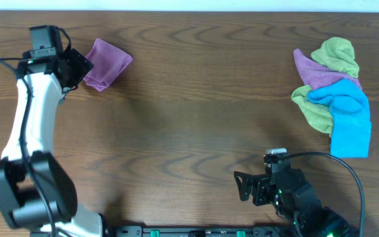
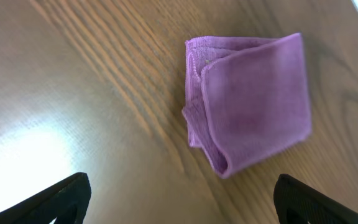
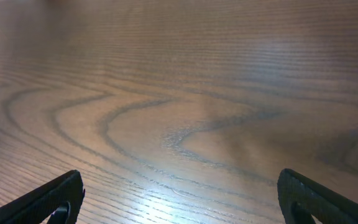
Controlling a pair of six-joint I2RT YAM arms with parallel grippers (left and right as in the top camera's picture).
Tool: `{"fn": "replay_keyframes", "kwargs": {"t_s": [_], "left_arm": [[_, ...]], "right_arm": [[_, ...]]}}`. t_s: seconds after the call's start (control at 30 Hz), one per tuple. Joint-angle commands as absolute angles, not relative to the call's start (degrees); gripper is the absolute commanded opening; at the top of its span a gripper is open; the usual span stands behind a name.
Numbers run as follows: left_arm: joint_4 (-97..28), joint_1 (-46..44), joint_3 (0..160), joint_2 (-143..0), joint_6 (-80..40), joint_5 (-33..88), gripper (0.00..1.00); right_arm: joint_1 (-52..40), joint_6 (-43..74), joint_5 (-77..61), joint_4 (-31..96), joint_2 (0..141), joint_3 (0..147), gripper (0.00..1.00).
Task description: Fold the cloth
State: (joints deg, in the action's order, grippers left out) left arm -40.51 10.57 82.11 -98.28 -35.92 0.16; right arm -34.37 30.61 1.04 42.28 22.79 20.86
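Note:
The lilac cloth [image 1: 106, 62] lies folded into a small packet on the wooden table at the far left. In the left wrist view the cloth [image 2: 253, 99] shows stacked layers with the folded edge towards the camera. My left gripper [image 1: 79, 68] is open and empty just left of the cloth, not touching it; its fingertips [image 2: 179, 202] stand wide apart below the cloth. My right gripper [image 1: 244, 186] is open and empty near the front edge, over bare wood [image 3: 179, 199].
A pile of cloths sits at the far right: an olive-green cloth [image 1: 337, 54], another purple cloth [image 1: 318, 74] and a bright blue cloth [image 1: 349, 115]. The wooden table [image 1: 196, 112] spans the view.

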Motion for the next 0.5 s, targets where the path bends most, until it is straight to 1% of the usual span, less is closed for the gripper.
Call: {"fn": "replay_keyframes", "kwargs": {"t_s": [0.0, 0.3, 0.47], "left_arm": [[-42.11, 10.81, 83.05, -94.04, -34.48, 1.91, 0.95], [-42.44, 10.81, 83.05, -83.15, -34.24, 15.75, 0.95], [-42.7, 10.81, 83.05, -77.82, -34.24, 19.53, 0.95]], "right_arm": [[-34.11, 31.24, 1.06, 42.3, 22.39, 20.84, 0.99], [-34.11, 31.24, 1.06, 42.3, 22.39, 20.82, 0.99], [-34.11, 31.24, 1.06, 42.3, 22.39, 20.84, 0.99]]}}
